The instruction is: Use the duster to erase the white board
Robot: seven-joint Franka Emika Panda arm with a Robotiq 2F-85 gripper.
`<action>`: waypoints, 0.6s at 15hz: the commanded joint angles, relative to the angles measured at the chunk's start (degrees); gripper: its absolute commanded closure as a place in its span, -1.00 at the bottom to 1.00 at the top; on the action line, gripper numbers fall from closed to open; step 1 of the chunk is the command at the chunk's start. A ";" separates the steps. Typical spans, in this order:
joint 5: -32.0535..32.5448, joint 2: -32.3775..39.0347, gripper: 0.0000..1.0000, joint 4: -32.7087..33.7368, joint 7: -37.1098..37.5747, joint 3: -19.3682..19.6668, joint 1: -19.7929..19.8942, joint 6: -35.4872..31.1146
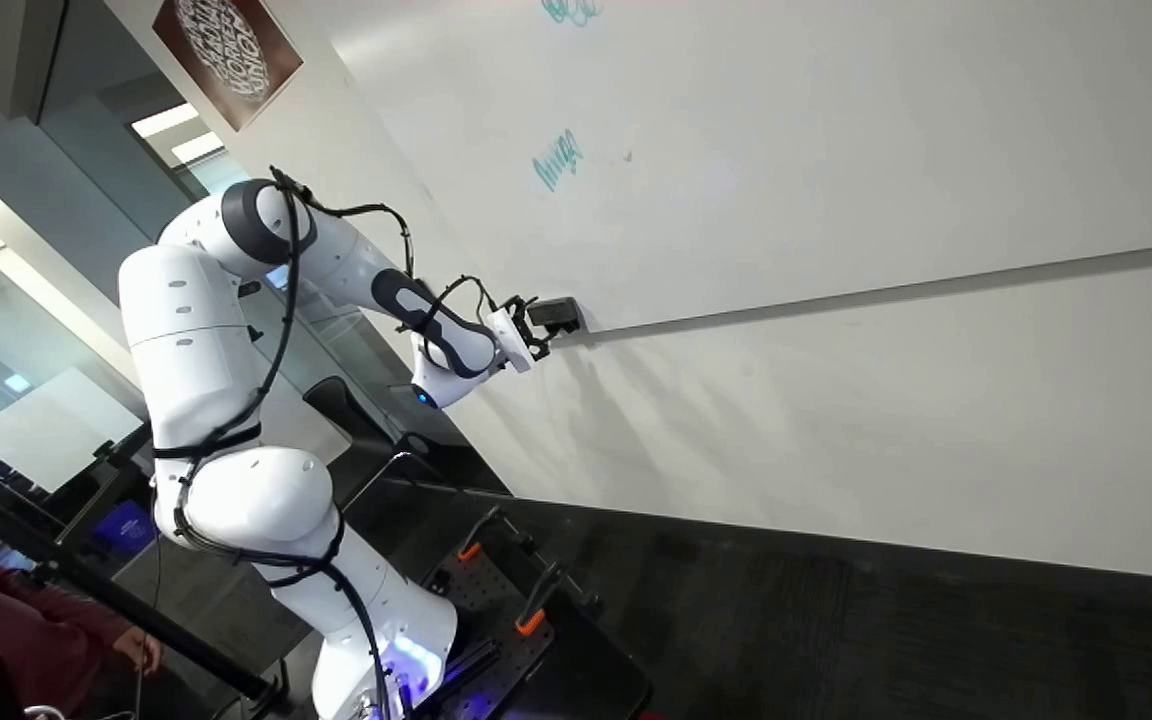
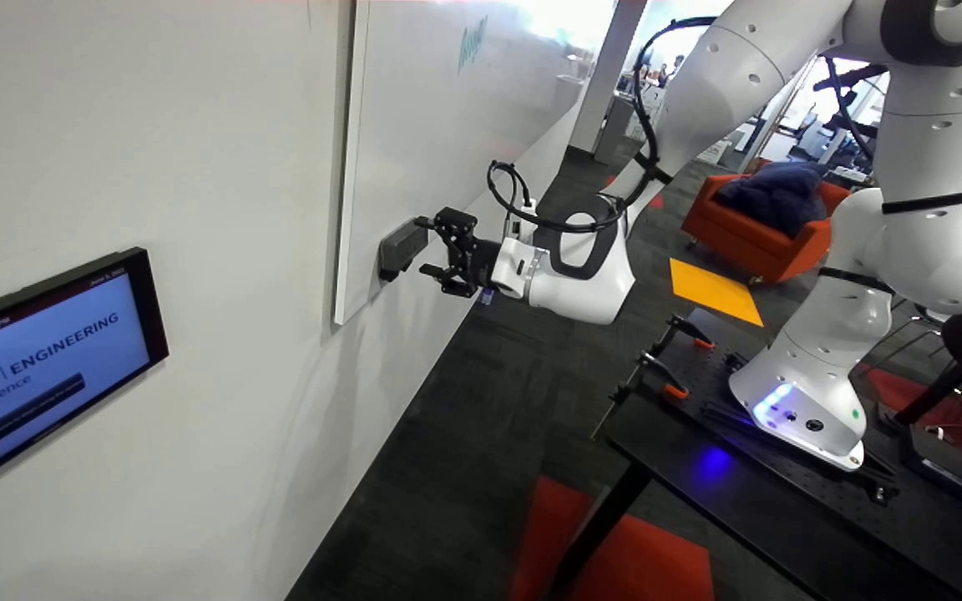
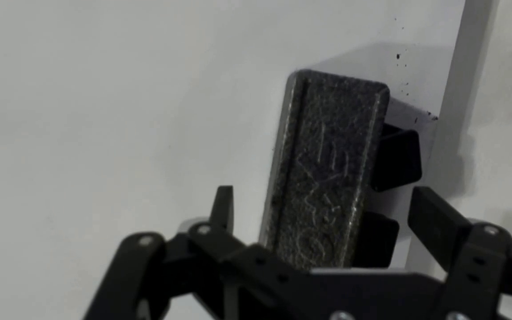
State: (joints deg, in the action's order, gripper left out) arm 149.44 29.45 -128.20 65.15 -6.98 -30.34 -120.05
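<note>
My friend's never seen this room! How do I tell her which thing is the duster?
Start at the big white board on the wall, then look near its bottom corner, by the robot hand. The duster is the chunky dark block there, just above the board's bottom edge. Unlike the hand, it has pale scratchy lines on its face.

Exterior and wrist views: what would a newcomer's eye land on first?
The big white robot arm, in the left half of an exterior view, beside the white board. Next, the dark duster near the board's lower edge, framed in the wrist view by the open gripper. Then, in an exterior view, the lit wall screen at far left and orange armchair at upper right.
</note>
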 commanded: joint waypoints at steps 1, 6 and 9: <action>0.00 1.33 -1.00 1.75 3.63 3.09 -3.89 0.53; 0.00 2.48 -1.00 1.43 7.45 6.99 -8.37 6.38; 0.00 3.41 -1.00 1.74 8.87 9.42 -10.52 7.96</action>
State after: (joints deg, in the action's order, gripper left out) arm 149.43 31.84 -127.15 71.68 -0.34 -38.17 -114.12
